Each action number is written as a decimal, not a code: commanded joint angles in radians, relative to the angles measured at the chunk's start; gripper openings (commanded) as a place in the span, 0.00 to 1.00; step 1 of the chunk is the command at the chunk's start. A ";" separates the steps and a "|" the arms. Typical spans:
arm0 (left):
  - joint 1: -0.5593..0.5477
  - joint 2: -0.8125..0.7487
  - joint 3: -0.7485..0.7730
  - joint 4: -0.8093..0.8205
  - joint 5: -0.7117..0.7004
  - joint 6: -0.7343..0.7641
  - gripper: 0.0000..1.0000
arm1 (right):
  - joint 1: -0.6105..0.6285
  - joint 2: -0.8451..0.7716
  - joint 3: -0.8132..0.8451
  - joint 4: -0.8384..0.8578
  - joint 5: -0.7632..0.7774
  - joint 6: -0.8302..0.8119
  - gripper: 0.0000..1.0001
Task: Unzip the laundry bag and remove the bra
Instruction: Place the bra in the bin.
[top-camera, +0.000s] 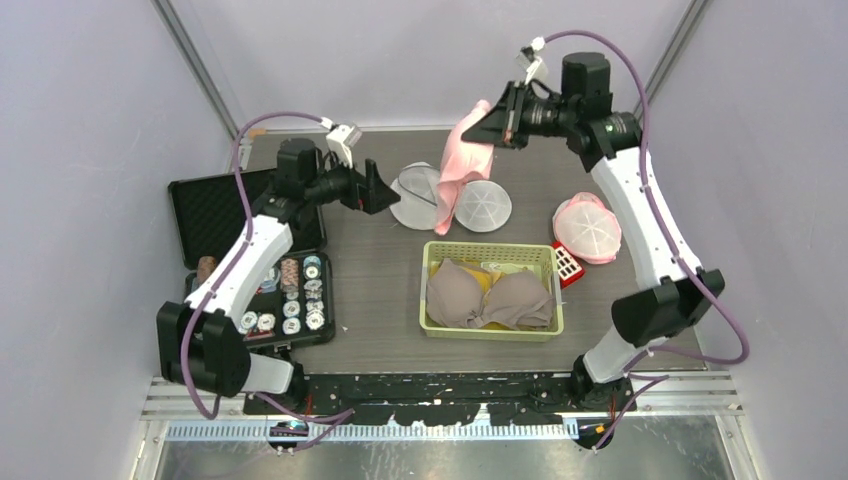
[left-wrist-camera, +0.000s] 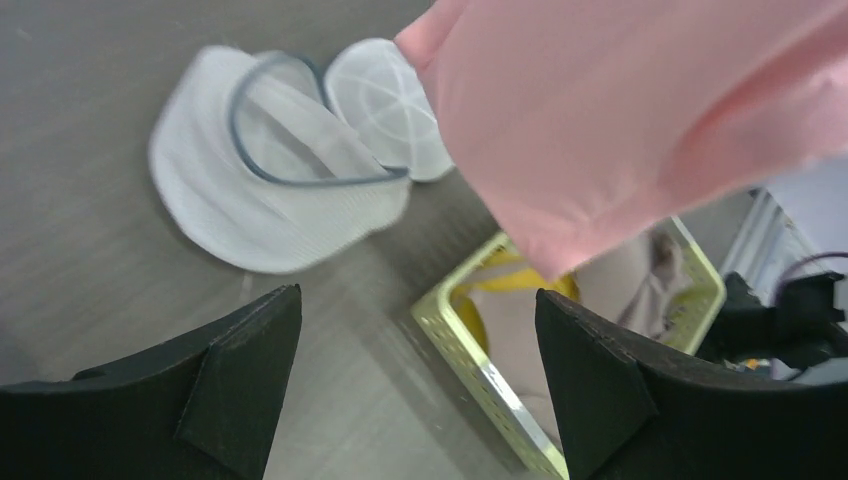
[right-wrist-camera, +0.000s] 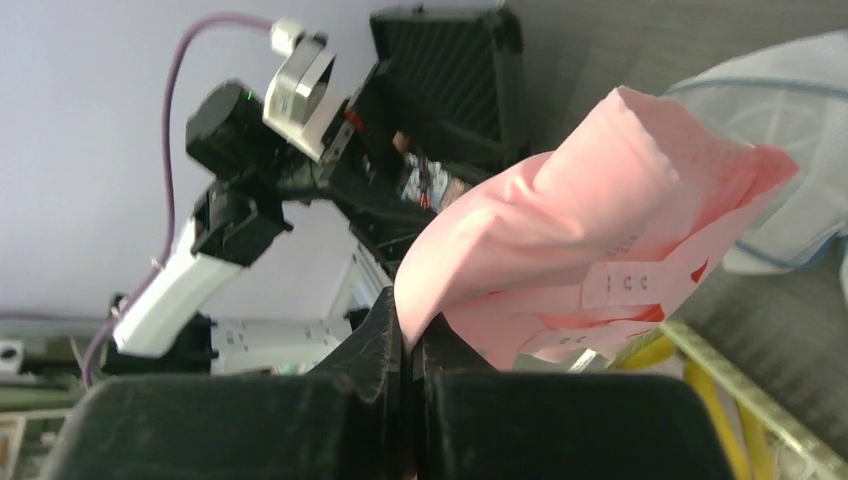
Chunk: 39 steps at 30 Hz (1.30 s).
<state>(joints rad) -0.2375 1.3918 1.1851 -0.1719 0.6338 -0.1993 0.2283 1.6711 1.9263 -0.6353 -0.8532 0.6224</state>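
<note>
Up at 12 o'clock, right gripper (top-camera: 492, 122) pinches the smooth pink bra (top-camera: 460, 165), tag (right-wrist-camera: 625, 280) unreadable; left gripper (top-camera: 388, 188) gapes by the domed white mesh laundry bag (top-camera: 415, 205).

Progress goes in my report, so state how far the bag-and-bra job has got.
Done: the white mesh laundry bag lies unzipped, spread open on the table. In hand: the pink fabric bra hangs from the shut right gripper, lifted above the bag; the left gripper is open, holding nothing. Left: probably only setting the bra down, perhaps in the yellow-green plastic basket.
</note>
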 joint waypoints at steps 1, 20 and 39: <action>-0.021 -0.152 -0.073 -0.032 0.067 -0.069 0.88 | 0.099 -0.175 -0.100 -0.063 0.071 -0.107 0.01; -0.020 -0.524 -0.344 -0.186 0.010 -0.020 0.88 | 0.276 -0.395 -0.576 -0.010 0.142 0.047 0.01; -0.021 -0.367 -0.317 -0.147 0.031 -0.001 0.87 | 0.066 -0.591 -1.014 -0.037 0.137 0.073 0.24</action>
<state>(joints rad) -0.2596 1.0172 0.8406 -0.3565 0.6483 -0.2100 0.3214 1.1160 0.9512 -0.6895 -0.6922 0.7036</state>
